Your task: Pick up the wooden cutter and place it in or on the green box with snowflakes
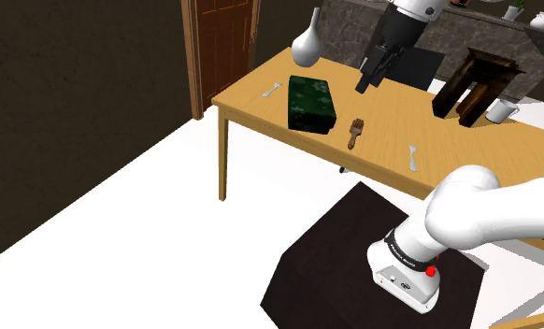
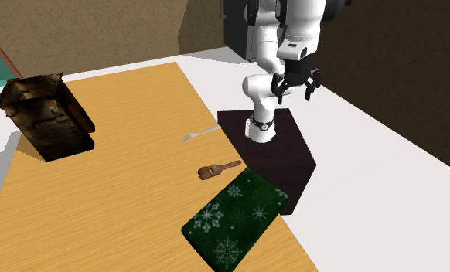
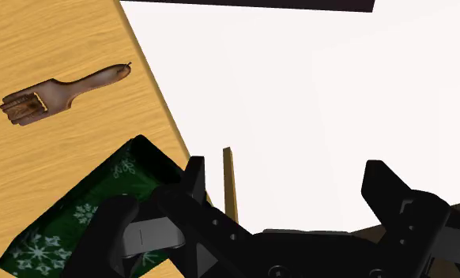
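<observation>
The wooden cutter (image 1: 355, 132) (image 2: 218, 169) (image 3: 58, 93), a small brown tool with a handle, lies flat on the wooden table (image 1: 448, 154) near its front edge. Right beside it lies the dark green box with white snowflakes (image 1: 312, 103) (image 2: 235, 218) (image 3: 86, 213), also flat on the table. My gripper (image 1: 371, 75) (image 2: 295, 83) (image 3: 290, 183) hangs high in the air, open and empty. Seen from the wrist, its fingers (image 3: 193, 178) stand wide apart over white floor, just off the table's edge, with the cutter and box off to one side.
Two pale forks (image 1: 272, 90) (image 1: 412, 157) lie on the table, one either side of the box and cutter. A white vase (image 1: 307, 42), a dark wooden rack (image 1: 476, 86) (image 2: 44, 116) and a white mug (image 1: 500, 112) stand further back. The black stand (image 1: 354, 262) sits by the table.
</observation>
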{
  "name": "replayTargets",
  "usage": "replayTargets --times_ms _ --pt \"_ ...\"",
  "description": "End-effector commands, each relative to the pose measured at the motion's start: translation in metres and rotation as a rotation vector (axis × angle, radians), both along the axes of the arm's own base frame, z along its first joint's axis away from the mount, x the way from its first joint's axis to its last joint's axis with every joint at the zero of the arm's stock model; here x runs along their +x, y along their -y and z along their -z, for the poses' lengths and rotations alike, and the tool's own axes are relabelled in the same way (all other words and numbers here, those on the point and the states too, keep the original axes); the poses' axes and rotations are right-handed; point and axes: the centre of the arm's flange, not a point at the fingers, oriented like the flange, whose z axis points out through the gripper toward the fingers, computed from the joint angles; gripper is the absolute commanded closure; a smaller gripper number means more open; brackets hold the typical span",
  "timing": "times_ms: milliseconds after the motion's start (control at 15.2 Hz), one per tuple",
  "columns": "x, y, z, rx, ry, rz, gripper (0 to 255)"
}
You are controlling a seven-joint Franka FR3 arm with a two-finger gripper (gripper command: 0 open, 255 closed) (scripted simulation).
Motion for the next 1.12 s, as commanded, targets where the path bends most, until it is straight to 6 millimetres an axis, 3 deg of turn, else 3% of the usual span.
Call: replayTargets --times_ms 0,528,1056 --pt "0.0 0.0 0.0 0.0 0.0 0.0 0" --pt "0.036 0.054 0.074 -0.046 -0.012 0.261 0" --pt "0.056 0.118 0.147 -0.092 -0.023 0.521 0"
